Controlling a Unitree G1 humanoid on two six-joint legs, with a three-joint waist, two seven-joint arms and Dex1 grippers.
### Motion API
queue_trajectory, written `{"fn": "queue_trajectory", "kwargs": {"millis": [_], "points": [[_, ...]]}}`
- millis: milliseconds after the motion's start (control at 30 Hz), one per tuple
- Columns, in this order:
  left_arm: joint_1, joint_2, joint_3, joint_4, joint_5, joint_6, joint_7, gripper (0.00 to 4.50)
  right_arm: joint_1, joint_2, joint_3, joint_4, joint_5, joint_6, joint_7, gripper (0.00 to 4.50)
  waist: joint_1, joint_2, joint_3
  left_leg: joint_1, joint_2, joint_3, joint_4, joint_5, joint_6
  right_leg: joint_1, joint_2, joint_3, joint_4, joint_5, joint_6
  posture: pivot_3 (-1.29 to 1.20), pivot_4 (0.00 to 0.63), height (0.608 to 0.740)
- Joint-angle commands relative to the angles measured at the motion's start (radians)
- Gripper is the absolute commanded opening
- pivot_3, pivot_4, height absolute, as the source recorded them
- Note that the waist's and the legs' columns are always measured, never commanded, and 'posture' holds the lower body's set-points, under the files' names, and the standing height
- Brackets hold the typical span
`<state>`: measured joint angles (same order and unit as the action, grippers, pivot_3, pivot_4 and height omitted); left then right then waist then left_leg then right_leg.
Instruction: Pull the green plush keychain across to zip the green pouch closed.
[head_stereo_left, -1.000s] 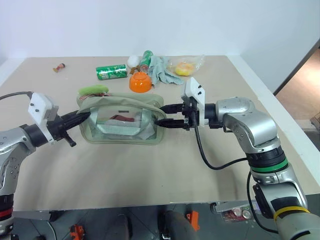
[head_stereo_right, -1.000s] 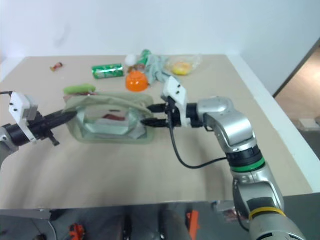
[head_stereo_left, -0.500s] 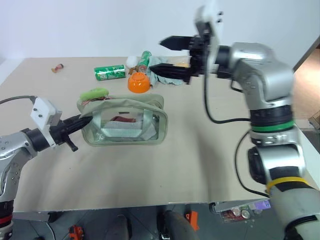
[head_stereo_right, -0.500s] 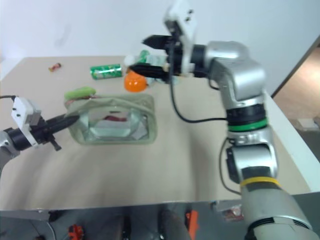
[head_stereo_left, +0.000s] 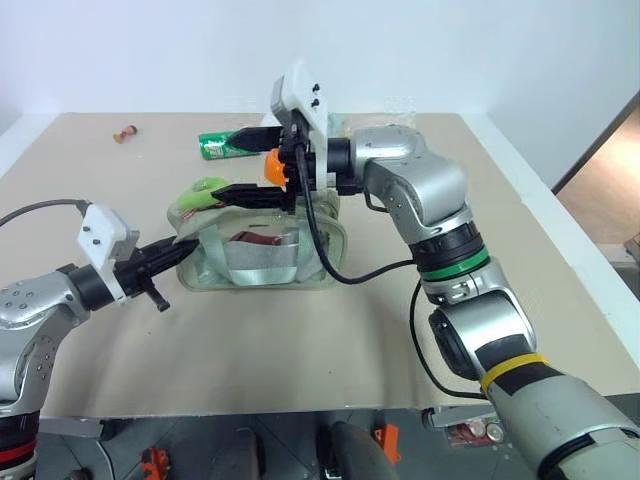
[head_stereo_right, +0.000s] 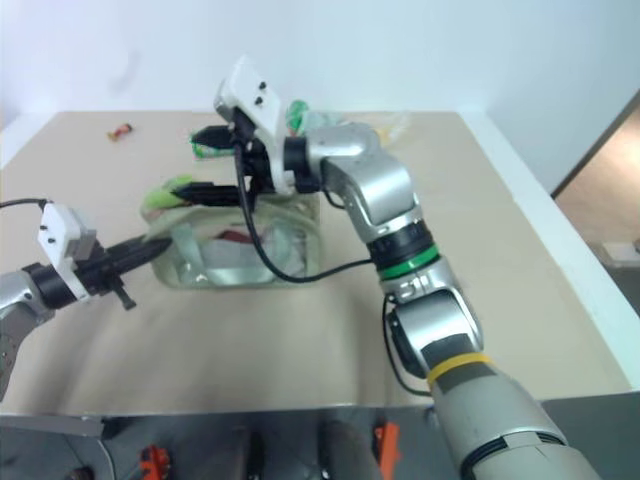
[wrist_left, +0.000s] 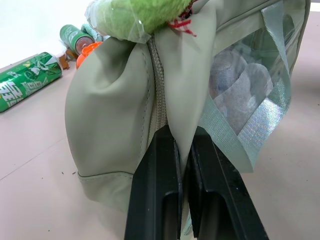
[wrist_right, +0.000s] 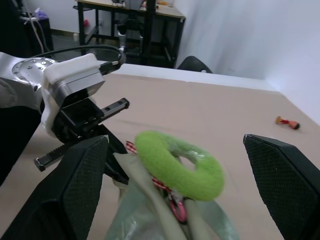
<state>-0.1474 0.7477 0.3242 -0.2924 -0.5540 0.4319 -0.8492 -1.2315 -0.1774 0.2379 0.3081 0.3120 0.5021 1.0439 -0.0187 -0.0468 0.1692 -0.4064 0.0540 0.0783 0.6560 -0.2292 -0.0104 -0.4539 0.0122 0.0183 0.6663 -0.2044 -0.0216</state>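
The left gripper (head_stereo_left: 180, 247) reaches in level from the robot's left, its two black fingers (wrist_left: 159, 190) pressed together on a fold of fabric at the end of the green pouch (head_stereo_left: 262, 250). The right arm bends across the front, its gripper (head_stereo_left: 240, 163) pointing toward the robot's left, jaws spread wide. Its lower finger (head_stereo_left: 243, 193) lies just beside the green plush keychain (wrist_right: 177, 162), gripping nothing.

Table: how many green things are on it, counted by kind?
Pouch: 1
Keychain: 1
Cans: 2
Total: 4
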Motion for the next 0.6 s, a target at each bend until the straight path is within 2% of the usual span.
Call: {"fn": "queue_trajectory", "kwargs": {"millis": [33,267,300,600], "points": [[0.007,-0.002,-0.018,-0.024,-0.008,0.004,-0.005,0.0,-0.033,0.03,0.017,-0.003,-0.016,-0.037,0.011,4.49,0.0,0.0,0.0,0.0,0.0,0.0,0.0,0.0,0.0,0.0,0.0,0.0,0.0,0.0,0.0,0.0,0.15,0.74],[0.006,-0.004,-0.024,-0.033,-0.009,0.007,-0.001,0.0,-0.059,0.105,0.04,0.086,-0.056,-0.085,0.015,4.49,0.0,0.0,0.0,0.0,0.001,-0.001,0.0,0.0,0.0,0.0,0.001,-0.001,0.0,-0.001,-0.001,0.0,0.15,0.74],[0.007,-0.004,-0.024,-0.034,-0.009,0.007,0.001,0.0,-0.064,0.113,0.041,0.101,-0.061,-0.093,0.017,3.96,0.0,0.0,0.0,0.0,0.001,-0.001,0.0,0.0,0.0,0.0,0.001,0.0,0.0,-0.001,-0.001,0.0,0.15,0.74],[0.014,-0.01,-0.022,-0.051,-0.011,0.013,0.017,0.0,-0.075,0.14,0.062,0.197,-0.128,-0.17,0.041,0.91,0.0,0.0,0.0,0.0,0.0,-0.002,0.0,0.0,0.0,0.0,0.0,0.0,0.0,-0.001,-0.001,0.0,0.15,0.74]]}}
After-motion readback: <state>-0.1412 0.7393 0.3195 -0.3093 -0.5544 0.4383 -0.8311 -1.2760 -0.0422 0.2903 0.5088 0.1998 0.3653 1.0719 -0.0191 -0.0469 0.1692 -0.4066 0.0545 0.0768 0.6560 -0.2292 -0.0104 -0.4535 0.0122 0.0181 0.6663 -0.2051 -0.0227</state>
